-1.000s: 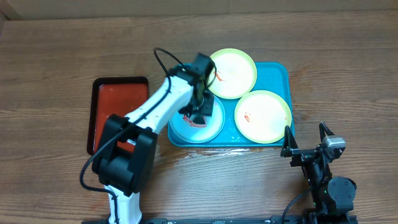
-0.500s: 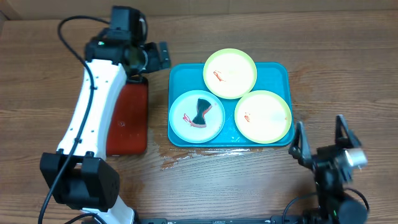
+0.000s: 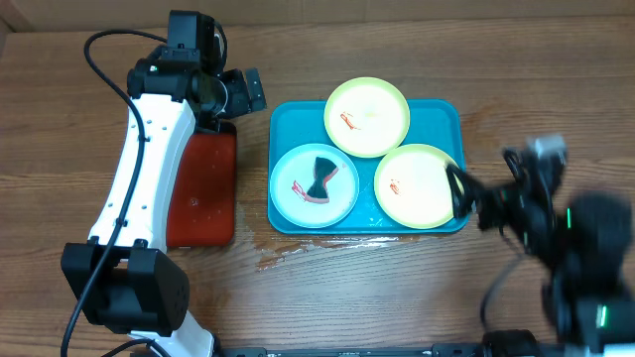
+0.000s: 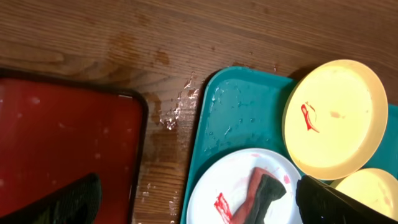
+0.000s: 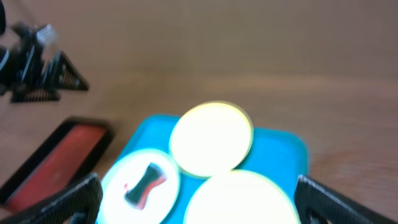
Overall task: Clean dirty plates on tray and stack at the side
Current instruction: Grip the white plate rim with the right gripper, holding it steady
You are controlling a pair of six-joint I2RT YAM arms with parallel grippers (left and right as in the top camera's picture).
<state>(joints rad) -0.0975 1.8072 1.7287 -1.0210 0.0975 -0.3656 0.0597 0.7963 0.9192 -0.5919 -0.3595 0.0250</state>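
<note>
The turquoise tray (image 3: 450, 111) holds three plates. The pale blue-white plate (image 3: 339, 198) at front left has a red smear and a dark red-edged sponge (image 3: 319, 178) lying on it. Two yellow-green plates sit at the back (image 3: 367, 117) and the front right (image 3: 419, 185), each with a red smear. My left gripper (image 3: 241, 94) is open and empty, above the gap between the red tray and the turquoise tray; its wrist view shows the blue-white plate (image 4: 230, 180) and sponge (image 4: 261, 193) below. My right gripper (image 3: 471, 193), blurred, is open and empty at the tray's right edge.
A smaller red black-rimmed tray (image 3: 203, 188) lies left of the turquoise tray. Water is spilt on the wood at the turquoise tray's front-left corner (image 3: 283, 253). The right wrist view is blurred and shows the tray (image 5: 286, 149) and plates from the right.
My left gripper left the sponge on the blue-white plate and swung to the back left, where it holds. My right arm has risen and moved towards the tray's right edge.
</note>
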